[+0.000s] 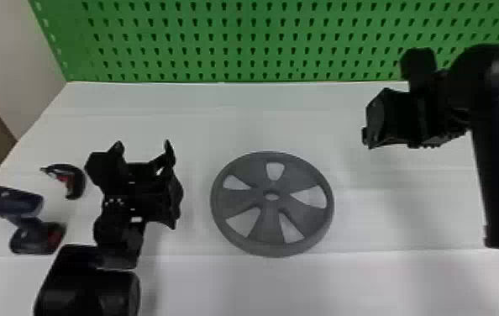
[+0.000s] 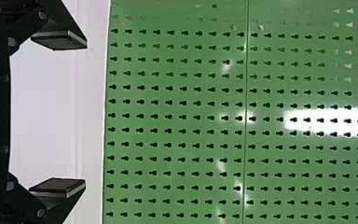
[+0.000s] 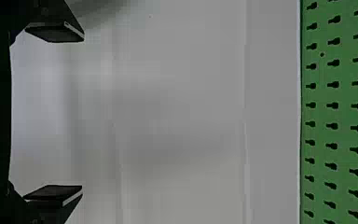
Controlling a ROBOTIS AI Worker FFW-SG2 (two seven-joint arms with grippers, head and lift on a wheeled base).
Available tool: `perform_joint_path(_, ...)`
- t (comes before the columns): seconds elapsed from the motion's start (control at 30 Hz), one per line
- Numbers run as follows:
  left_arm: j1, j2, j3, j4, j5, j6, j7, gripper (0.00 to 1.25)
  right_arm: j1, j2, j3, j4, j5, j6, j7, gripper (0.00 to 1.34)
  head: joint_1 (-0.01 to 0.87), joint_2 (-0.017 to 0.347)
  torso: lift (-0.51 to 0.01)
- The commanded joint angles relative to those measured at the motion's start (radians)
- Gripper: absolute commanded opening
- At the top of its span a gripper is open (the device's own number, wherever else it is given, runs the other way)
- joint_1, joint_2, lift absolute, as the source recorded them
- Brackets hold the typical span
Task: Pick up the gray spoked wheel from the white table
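The gray spoked wheel (image 1: 236,201) lies flat on the white table (image 1: 278,126), near the middle of the head view. My left gripper (image 1: 143,153) is to the left of the wheel, apart from it, fingers spread. In the left wrist view the left gripper (image 2: 60,114) has a wide gap between its pads. Farther back and to the right of the wheel is my right gripper (image 1: 368,126), not touching it. The right wrist view has the right gripper (image 3: 56,114) open, nothing between its fingers.
On the table's left side are a dark cordless drill (image 1: 13,201) and a small black-and-red object (image 1: 74,180), close to the left gripper. A green pegboard (image 1: 227,42) stands along the table's back edge.
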Motion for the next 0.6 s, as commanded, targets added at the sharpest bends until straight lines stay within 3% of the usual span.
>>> perform_joint_path(0.0,-0.005,0.008,-0.009,0.000,0.001,0.005,0.000,1.02,-0.035,-0.013,0.001,0.070,-0.035,0.005,0.000,1.19,0.770,0.044,-0.098)
perform_joint_path(0.4,-0.015,0.028,-0.035,0.000,0.009,0.021,0.005,1.01,-0.092,-0.041,0.035,0.199,-0.116,0.005,0.000,1.19,0.770,0.044,-0.098)
perform_joint_path(0.57,-0.017,0.035,-0.045,0.000,0.007,0.024,0.006,1.01,-0.115,-0.066,0.079,0.277,-0.170,0.005,0.000,1.19,0.770,0.044,-0.098)
